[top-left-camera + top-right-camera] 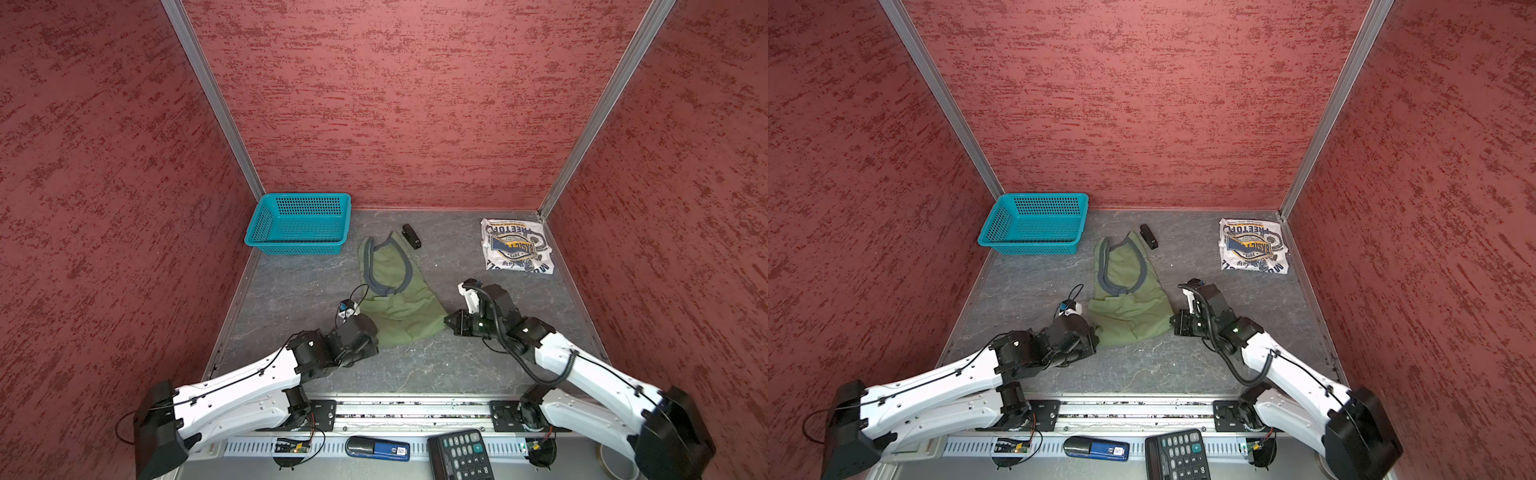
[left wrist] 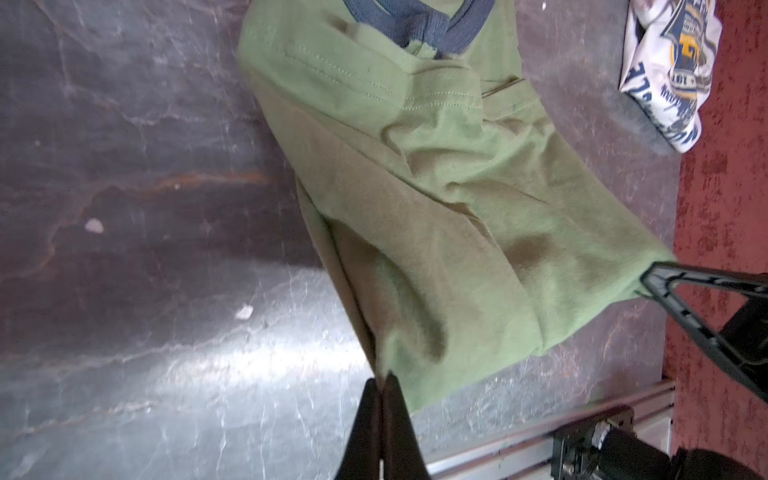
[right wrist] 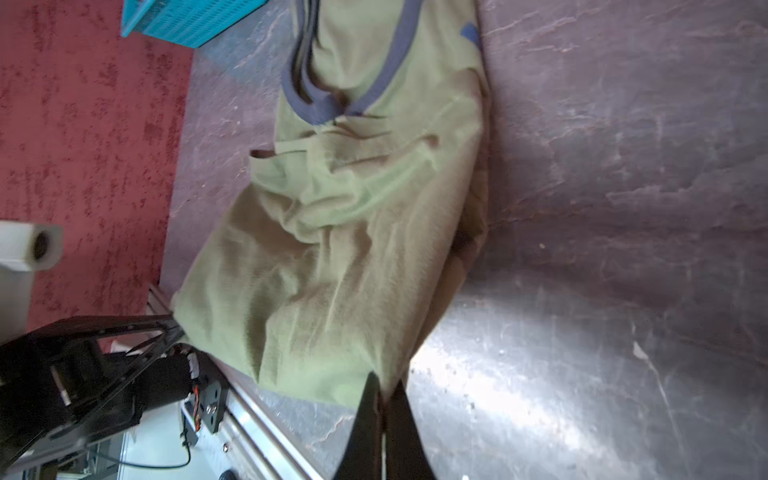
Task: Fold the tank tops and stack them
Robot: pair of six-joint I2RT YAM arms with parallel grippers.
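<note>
Basket: saw bare mesh inside, found olive tank top out on desk, pinched at near corners by closed left hand and right hand.

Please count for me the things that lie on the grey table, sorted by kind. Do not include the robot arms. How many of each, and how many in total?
Tank tops: 2, the green tank top and the white tank top
Basket: 1, the blue basket
Small black object: 1, too small to identify
Total: 4
</note>
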